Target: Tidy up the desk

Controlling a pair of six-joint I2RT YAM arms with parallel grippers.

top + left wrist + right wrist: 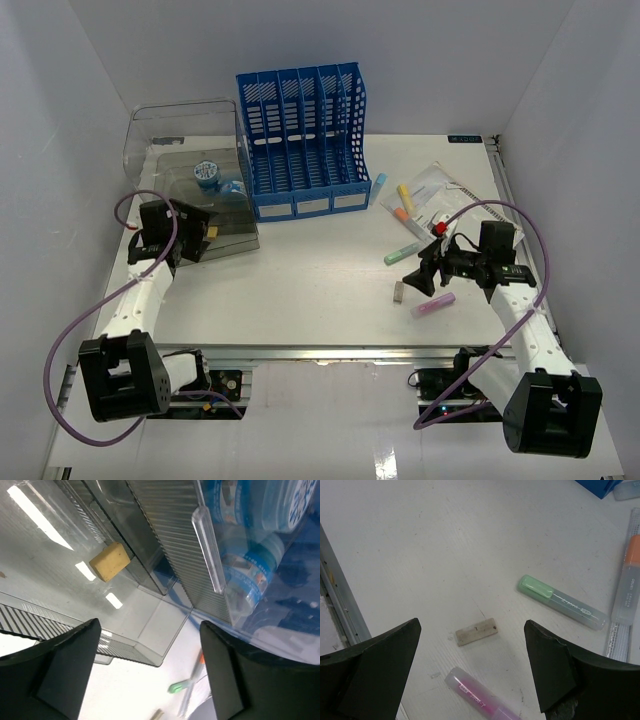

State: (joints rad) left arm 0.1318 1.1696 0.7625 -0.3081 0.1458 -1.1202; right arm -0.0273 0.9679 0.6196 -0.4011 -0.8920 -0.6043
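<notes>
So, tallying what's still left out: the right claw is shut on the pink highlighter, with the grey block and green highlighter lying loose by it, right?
Not quite. The right claw is open and holds nothing. The pink highlighter lies loose on the desk, by the grey block and green highlighter, as you said. The right wrist view shows it.

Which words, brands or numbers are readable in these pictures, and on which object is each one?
No text can be read for certain.
The water bottle: blue label print, blurred.
The green highlighter: white print, too small.
The pink highlighter: print, too small.
The orange highlighter: white mark, blurred.
</notes>
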